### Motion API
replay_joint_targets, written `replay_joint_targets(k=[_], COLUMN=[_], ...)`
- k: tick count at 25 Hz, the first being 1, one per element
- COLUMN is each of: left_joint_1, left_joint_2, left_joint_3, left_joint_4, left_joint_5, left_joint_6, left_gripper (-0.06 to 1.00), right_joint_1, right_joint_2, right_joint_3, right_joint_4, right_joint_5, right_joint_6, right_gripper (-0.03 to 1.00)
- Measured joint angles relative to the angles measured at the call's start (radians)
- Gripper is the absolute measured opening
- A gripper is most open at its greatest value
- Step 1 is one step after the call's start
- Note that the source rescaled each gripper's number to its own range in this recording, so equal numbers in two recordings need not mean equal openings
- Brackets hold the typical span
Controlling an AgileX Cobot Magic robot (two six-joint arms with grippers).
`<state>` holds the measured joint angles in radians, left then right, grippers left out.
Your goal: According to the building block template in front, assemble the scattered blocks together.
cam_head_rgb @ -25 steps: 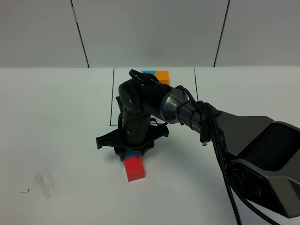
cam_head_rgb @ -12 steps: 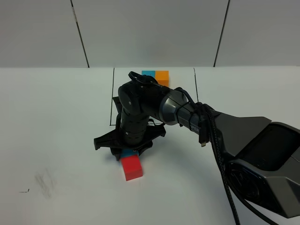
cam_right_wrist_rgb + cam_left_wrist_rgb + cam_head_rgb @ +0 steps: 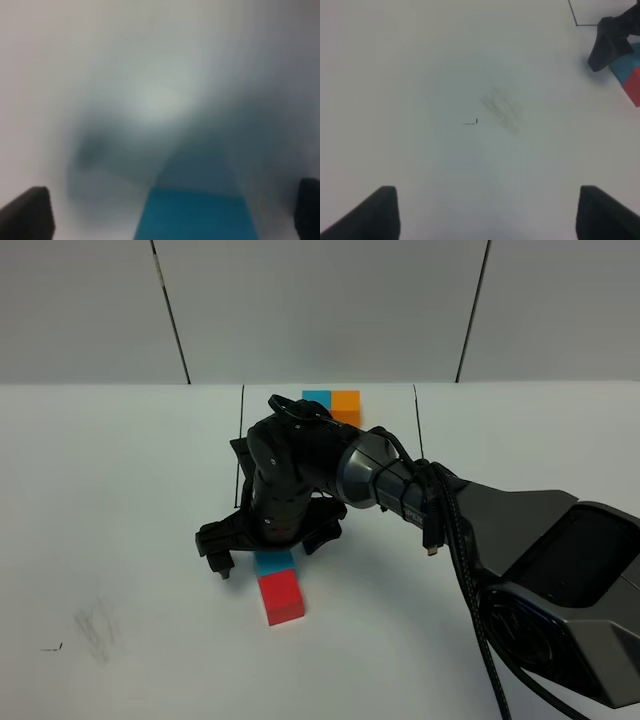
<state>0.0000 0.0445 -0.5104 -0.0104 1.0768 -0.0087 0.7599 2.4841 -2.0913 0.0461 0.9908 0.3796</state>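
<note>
Two of the scattered blocks sit together left of centre: a blue cube [image 3: 272, 562] rests on the table against the far side of a red cube [image 3: 281, 597]. My right gripper [image 3: 268, 548] reaches across and hangs open just above the blue cube, its fingers [image 3: 215, 562] spread wide to either side and holding nothing. The right wrist view is blurred; it shows the blue cube [image 3: 195, 215] between the open fingertips [image 3: 25, 212]. The building block template [image 3: 332, 400] lies at the back inside a black-line rectangle [image 3: 241, 440]; only its blue and orange cubes show past the arm. My left gripper [image 3: 490, 212] is open over bare table.
The right arm [image 3: 480, 510] stretches from the lower right across the table's middle. A grey smudge [image 3: 500, 107] and a small black mark [image 3: 470, 122] lie on the white table left of the cubes. The left wrist view catches the red cube [image 3: 634, 90] at its edge.
My right gripper has opened and let go of the blue cube, which now rests against the red cube. The gripper has risen slightly and shifted left. The left gripper has not moved.
</note>
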Motion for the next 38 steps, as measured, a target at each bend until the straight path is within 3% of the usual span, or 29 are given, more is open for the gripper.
replay_joint_targets(k=[3,8,11,17,23,33,38], left_joint_1=[0.000,0.000,0.000,0.000,0.000,0.000,0.000], left_joint_2=[0.000,0.000,0.000,0.000,0.000,0.000,0.000], left_joint_3=[0.000,0.000,0.000,0.000,0.000,0.000,0.000], left_joint_4=[0.000,0.000,0.000,0.000,0.000,0.000,0.000], left_joint_5=[0.000,0.000,0.000,0.000,0.000,0.000,0.000], left_joint_6=[0.000,0.000,0.000,0.000,0.000,0.000,0.000], left_gripper=[0.58,0.58,0.58,0.58,0.58,0.58,0.58], right_joint_1=[-0.001,-0.001,-0.010,-0.064,-0.207,-0.447,-0.501], right_joint_2=[-0.012,-0.092,-0.163,-0.354,-0.568,-0.907,-1.037], right_joint_3=[-0.038,-0.198,-0.247,-0.250,-0.250,0.027,0.177], right_joint_4=[-0.046,-0.207,-0.278,-0.297,-0.307,-0.321,-0.374], right_joint_5=[0.040,0.191,0.212,0.221,0.223,0.229,0.232], right_joint_6=[-0.013,-0.064,-0.108,-0.170,-0.267,-0.380,-0.398], right_gripper=[1.00,0.99,0.96,0.88,0.83,0.77,0.69])
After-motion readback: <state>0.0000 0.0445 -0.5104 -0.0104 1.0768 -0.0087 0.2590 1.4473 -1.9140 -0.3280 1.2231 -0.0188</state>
